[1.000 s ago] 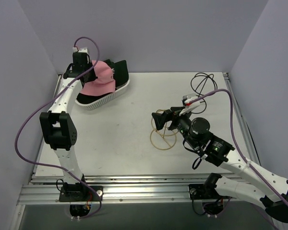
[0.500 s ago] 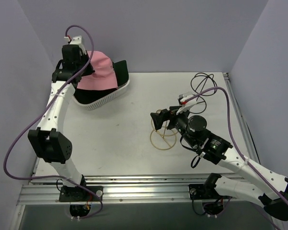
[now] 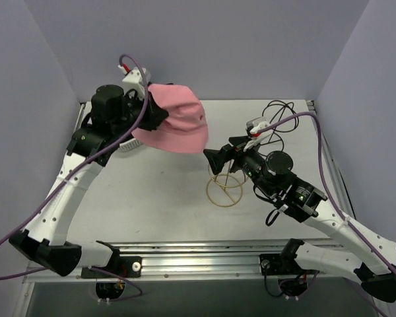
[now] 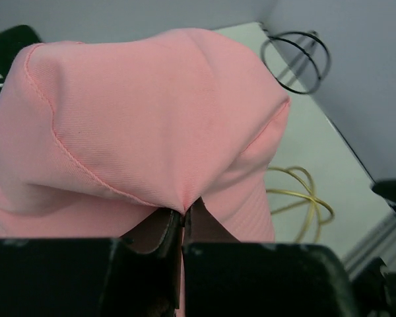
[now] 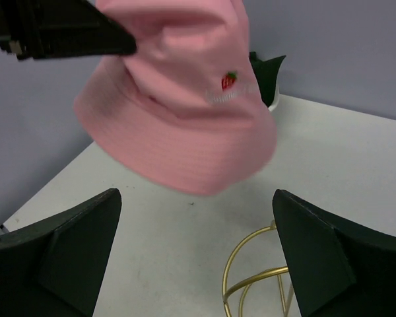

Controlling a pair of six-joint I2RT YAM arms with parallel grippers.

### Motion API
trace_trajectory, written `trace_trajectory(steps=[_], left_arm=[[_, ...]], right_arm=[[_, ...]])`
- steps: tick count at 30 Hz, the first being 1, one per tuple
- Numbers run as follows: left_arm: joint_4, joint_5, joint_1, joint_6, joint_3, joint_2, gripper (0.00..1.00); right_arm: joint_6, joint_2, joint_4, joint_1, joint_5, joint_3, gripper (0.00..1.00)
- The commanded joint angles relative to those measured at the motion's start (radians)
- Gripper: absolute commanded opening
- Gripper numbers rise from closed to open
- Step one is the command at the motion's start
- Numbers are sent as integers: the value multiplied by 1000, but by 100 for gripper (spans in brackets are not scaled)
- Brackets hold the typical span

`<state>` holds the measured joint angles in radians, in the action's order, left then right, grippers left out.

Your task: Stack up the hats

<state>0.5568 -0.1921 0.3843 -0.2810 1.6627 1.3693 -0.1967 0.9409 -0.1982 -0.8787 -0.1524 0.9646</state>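
My left gripper [image 3: 152,113] is shut on the crown fabric of the pink bucket hat [image 3: 176,127] and holds it in the air, right of the basket. In the left wrist view the fingertips [image 4: 183,218] pinch a fold of the hat [image 4: 145,125]. My right gripper [image 3: 226,153] is open and empty, just right of the hat and above the gold wire stand [image 3: 224,187]. In the right wrist view the hat [image 5: 178,125], with a small strawberry logo, hangs ahead of the open gripper [image 5: 198,251]. A dark cap [image 5: 265,71] shows behind it.
The white mesh basket [image 3: 125,146] at the back left is mostly hidden by my left arm and the hat. A black cable loop [image 3: 280,115] lies at the back right. Purple walls close the table on three sides.
My left arm has lifted the pink hat out of the basket and swung it right and forward, toward the stand. My right gripper has risen slightly and stayed open.
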Motion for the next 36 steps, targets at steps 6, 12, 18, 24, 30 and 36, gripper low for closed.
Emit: trace_trajectory(steps=[6, 12, 18, 24, 30, 36], left_arm=[[-207, -92, 218, -82, -168, -205, 2], [-418, -154, 249, -164, -323, -237, 2], [-603, -156, 303, -193, -360, -196, 2], [-652, -144, 381, -169, -357, -131, 2], [-693, -107, 462, -103, -495, -128, 2], [-725, -84, 482, -80, -616, -133, 2]], right_arm=[[-27, -158, 61, -8, -24, 16, 94], [-33, -309, 138, -8, -94, -20, 94], [-33, -395, 230, -8, -127, -3, 94], [-33, -442, 285, -8, -148, 0, 94], [-29, -435, 322, -8, -167, -7, 95], [-35, -444, 330, -9, -165, -24, 95]])
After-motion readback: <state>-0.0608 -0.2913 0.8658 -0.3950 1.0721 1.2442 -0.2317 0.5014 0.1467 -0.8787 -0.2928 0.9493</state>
